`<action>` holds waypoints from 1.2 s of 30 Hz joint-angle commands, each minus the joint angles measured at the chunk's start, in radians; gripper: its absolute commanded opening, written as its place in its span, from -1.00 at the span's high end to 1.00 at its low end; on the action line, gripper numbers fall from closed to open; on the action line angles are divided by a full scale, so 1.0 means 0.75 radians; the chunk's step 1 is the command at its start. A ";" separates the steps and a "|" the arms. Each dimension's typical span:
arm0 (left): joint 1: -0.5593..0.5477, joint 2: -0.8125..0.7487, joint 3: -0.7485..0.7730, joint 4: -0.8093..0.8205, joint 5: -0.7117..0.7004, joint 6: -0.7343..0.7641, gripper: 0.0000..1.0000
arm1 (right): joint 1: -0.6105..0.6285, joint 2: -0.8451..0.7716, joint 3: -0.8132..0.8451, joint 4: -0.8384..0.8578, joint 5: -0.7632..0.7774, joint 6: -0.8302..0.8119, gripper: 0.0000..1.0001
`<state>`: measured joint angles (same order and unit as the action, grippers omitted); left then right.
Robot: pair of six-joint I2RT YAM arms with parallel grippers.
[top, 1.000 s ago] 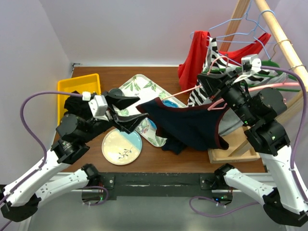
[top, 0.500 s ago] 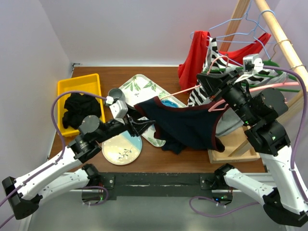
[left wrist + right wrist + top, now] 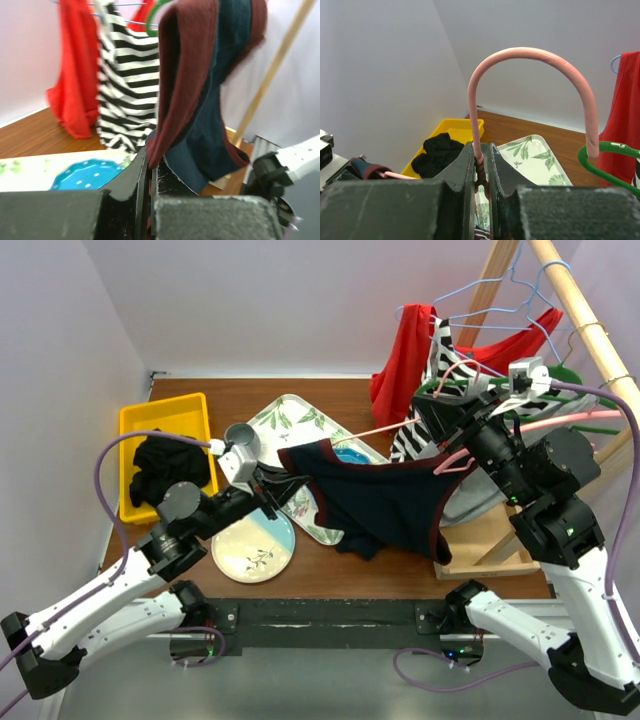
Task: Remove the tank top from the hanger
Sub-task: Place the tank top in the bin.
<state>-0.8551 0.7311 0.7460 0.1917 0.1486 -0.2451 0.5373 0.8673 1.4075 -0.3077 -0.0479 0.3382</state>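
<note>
A navy tank top [image 3: 390, 502] with maroon trim hangs over the middle of the table on a pink wire hanger [image 3: 375, 431]. My right gripper [image 3: 432, 418] is shut on the hanger's twisted neck [image 3: 481, 161], and the pink hook [image 3: 530, 52] arches above the jaws. My left gripper [image 3: 277, 484] is shut on the tank top's left maroon-edged strap. In the left wrist view the fabric [image 3: 210, 95] rises from between the closed jaws of the left gripper [image 3: 150, 162].
A leaf-patterned tray [image 3: 290, 416] holds a blue plate [image 3: 352, 454]; a round plate [image 3: 252, 545] lies nearer. A yellow bin [image 3: 170, 416] at left holds a black garment [image 3: 168, 466]. A wooden rack [image 3: 580, 310] at right carries red [image 3: 405, 360] and striped [image 3: 441, 348] garments.
My left arm moved down at the tank top's left end with open jaws, then closed them on the tank top's left strap. The right gripper kept hold of the hanger.
</note>
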 commanded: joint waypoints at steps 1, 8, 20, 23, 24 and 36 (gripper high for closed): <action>0.003 -0.103 0.083 -0.092 -0.265 0.065 1.00 | 0.004 -0.021 0.058 -0.005 0.060 -0.044 1.00; 0.005 -0.183 0.230 -0.353 -0.552 0.110 1.00 | 0.004 -0.044 0.060 -0.048 0.131 -0.085 1.00; 0.005 -0.191 0.445 -0.699 -1.008 0.075 1.00 | 0.006 -0.060 0.038 0.054 0.074 0.019 1.00; 0.003 -0.194 0.449 -0.742 -1.059 0.051 1.00 | 0.004 -0.060 0.024 0.073 0.084 0.044 1.00; 0.003 -0.187 0.451 -0.763 -1.071 0.028 1.00 | 0.004 -0.064 0.019 0.083 0.088 0.048 1.00; 0.005 -0.189 0.370 -0.669 -0.947 0.004 1.00 | 0.004 -0.070 -0.079 0.383 -0.018 0.387 1.00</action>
<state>-0.8650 0.6025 1.0275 -0.3851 -0.5102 -0.2337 0.5491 0.8280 1.3746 -0.1734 -0.0502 0.5327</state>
